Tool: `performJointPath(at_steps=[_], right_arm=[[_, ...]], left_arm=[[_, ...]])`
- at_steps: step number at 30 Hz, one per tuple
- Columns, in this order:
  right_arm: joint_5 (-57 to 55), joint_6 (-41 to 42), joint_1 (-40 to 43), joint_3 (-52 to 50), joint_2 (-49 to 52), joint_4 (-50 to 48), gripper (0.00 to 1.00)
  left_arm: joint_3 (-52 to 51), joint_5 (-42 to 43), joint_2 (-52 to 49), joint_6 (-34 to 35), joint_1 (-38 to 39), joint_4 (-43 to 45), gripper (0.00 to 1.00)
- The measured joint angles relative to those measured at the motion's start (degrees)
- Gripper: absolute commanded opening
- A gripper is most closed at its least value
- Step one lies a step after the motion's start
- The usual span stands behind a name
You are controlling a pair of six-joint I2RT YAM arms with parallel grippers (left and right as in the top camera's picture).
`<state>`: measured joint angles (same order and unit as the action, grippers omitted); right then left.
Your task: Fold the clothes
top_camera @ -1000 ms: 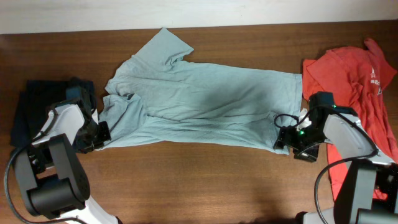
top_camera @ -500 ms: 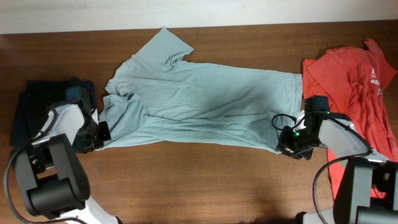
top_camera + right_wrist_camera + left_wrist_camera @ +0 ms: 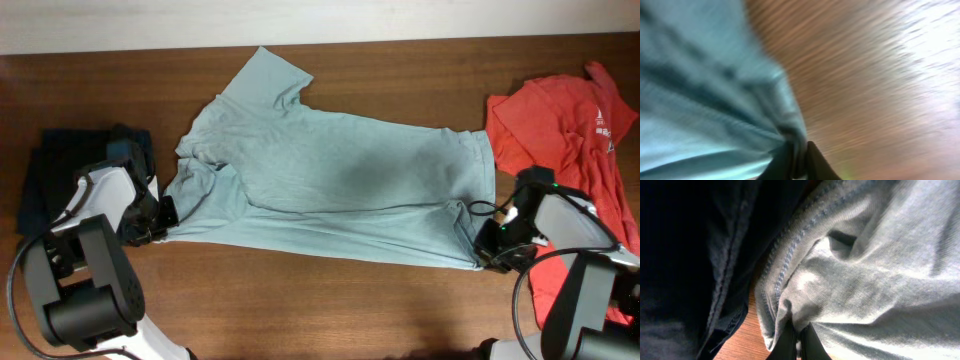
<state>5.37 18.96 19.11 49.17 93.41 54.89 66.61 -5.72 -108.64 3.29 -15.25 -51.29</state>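
Overhead: the pale blue shirt (image 3: 340, 185) lies spread across the table (image 3: 330, 310), between both arms. The left gripper (image 3: 160, 213) sits low at its left edge, beside a dark garment (image 3: 50, 170). The right gripper (image 3: 492, 252) is at its lower right corner, near a red shirt (image 3: 570, 130).

Left wrist: the fingers are pressed together, pinching a fold of stitched shirt edge.

Right wrist: the view is blurred, and the fingers pinch the shirt's edge.

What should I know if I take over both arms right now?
Left gripper: shut on the grey-blue shirt at its lower-left edge.
Right gripper: shut on its lower-right hem corner.
The shirt lies spread across the table, no fold made yet.
Red shirt lies crumpled at the right, a dark garment at the left.
Left to do: the folding.
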Motion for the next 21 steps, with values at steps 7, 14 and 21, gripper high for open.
performJointPath(at_steps=[7, 14, 21], right_arm=[[-0.9, 0.1, 3.7, 0.0, 0.0, -0.2, 0.25], [11.2, -7.5, 3.8, 2.0, -0.1, -0.5, 0.35], [18.4, -11.5, 3.8, 3.7, -3.0, -5.1, 0.46]], left_arm=[[0.5, 0.1, -0.3, 0.0, -0.2, -0.6, 0.0], [0.5, 0.1, -0.3, 0.0, -0.2, -0.7, 0.0], [0.5, 0.1, -0.3, 0.0, -0.2, -0.8, 0.0]])
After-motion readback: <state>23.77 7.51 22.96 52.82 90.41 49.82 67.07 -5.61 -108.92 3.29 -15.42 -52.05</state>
